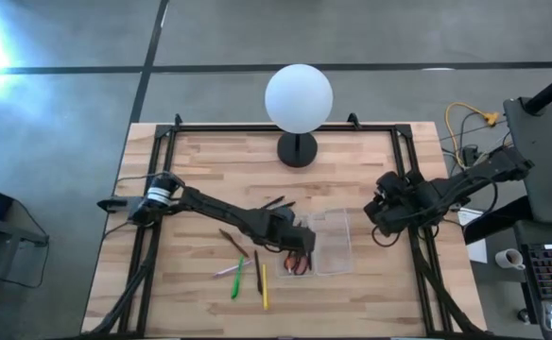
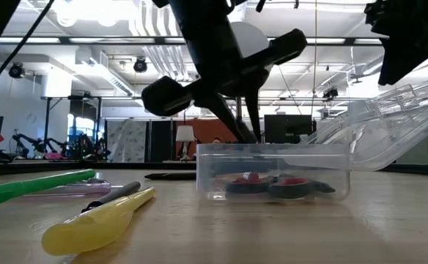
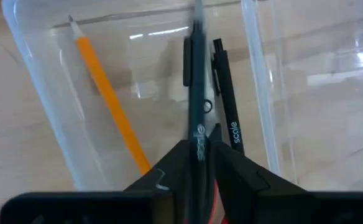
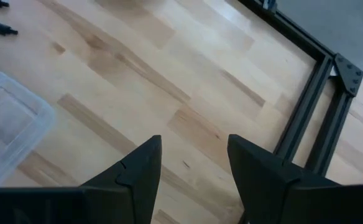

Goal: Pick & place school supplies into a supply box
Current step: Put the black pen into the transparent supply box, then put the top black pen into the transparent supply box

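The clear supply box (image 1: 335, 247) lies open mid-table, its lid (image 2: 390, 121) tilted up. Inside it are the red-handled scissors (image 2: 265, 183), an orange pencil (image 3: 107, 93) and a black pen (image 3: 228, 118). My left gripper (image 3: 197, 149) hovers over the box (image 3: 38, 68), shut on a dark pen (image 3: 196, 74). A green pen (image 1: 237, 280), a yellow one (image 1: 264, 286), a pale one and two brown ones lie on the wood left of the box. My right gripper (image 4: 194, 168) waits open above bare table right of the box. My left gripper pinches the dark pen between its two fingers, at the printed part of the barrel (image 3: 199, 134). The fingers come slanting down from above, along the pen. The pen is lifted clear, and its free end (image 2: 252, 121) points down into the open box.
A white globe lamp (image 1: 299, 97) on a black stand sits at the far middle of the table. Two dark pens (image 1: 276, 203) lie just beyond the left gripper. A black frame (image 4: 312, 118) runs along the table's edges. Bare wood lies to the box's right and near side.
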{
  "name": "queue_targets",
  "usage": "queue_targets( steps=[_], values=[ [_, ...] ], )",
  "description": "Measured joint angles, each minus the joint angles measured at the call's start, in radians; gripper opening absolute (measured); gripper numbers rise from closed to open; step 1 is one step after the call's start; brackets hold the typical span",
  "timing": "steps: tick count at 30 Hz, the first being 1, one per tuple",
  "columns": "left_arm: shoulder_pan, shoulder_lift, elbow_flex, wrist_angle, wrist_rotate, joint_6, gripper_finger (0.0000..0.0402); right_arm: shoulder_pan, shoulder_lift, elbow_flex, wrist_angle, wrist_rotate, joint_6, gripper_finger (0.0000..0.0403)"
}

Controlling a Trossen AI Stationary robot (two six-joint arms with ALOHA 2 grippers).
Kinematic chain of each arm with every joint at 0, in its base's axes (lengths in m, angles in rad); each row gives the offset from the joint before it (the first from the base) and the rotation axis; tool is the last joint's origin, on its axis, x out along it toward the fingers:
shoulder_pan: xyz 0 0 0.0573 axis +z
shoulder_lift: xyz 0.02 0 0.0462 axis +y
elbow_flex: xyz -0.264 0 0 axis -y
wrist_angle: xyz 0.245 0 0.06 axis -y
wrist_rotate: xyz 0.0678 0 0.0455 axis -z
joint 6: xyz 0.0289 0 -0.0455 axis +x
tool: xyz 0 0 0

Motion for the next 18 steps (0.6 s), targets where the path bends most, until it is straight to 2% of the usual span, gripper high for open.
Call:
queue_targets(
  steps=[6,9,13,18],
  values=[
    [-0.007,-0.001,-0.011,-0.019,0.009,-0.035,0.0119,0.000,0.032,0.000,0.024,0.003,-0.057,0.0176],
    [-0.007,-0.017,-0.003,-0.059,0.070,0.062,0.0142,0.000,0.039,-0.001,0.024,0.003,-0.095,0.0176],
    [0.000,-0.098,0.002,-0.175,0.073,0.167,0.0147,0.000,0.037,-0.001,0.031,0.002,-0.167,0.0176],
    [0.052,-0.184,-0.024,-0.353,0.064,0.326,0.0129,0.000,0.037,-0.001,0.069,0.002,-0.248,0.0176]
  ],
)
